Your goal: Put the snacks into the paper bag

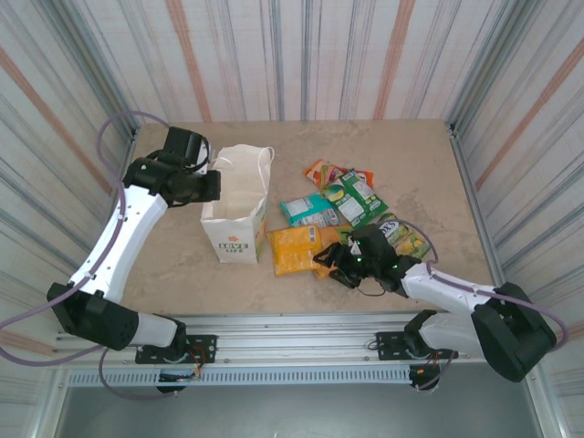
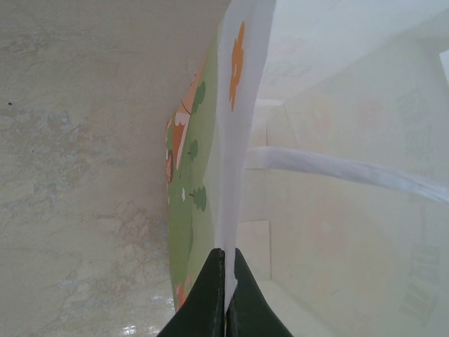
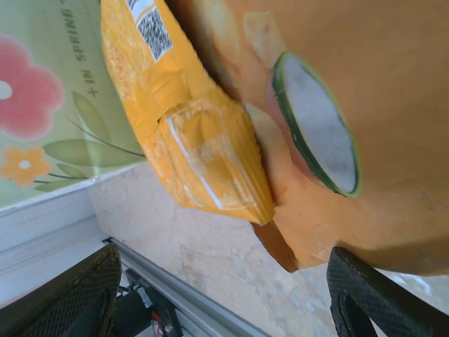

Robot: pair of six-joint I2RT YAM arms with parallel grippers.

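Top external view: the right arm lies low along the bench (image 1: 182, 274), right fingers (image 1: 327, 265) spread apart, an orange packet's (image 1: 297, 248) corner between them. Farther off, the left arm reaches inward, left fingers (image 2: 226, 295) clamped together on the upright paper bag's (image 1: 233, 239) wall.

The orange packet (image 3: 393, 105) is cut off by the right wrist view's edges.

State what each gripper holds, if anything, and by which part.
The left gripper is shut on the paper bag, pinching its side wall at the rim. The right gripper stands open at an orange packet, holding nothing.
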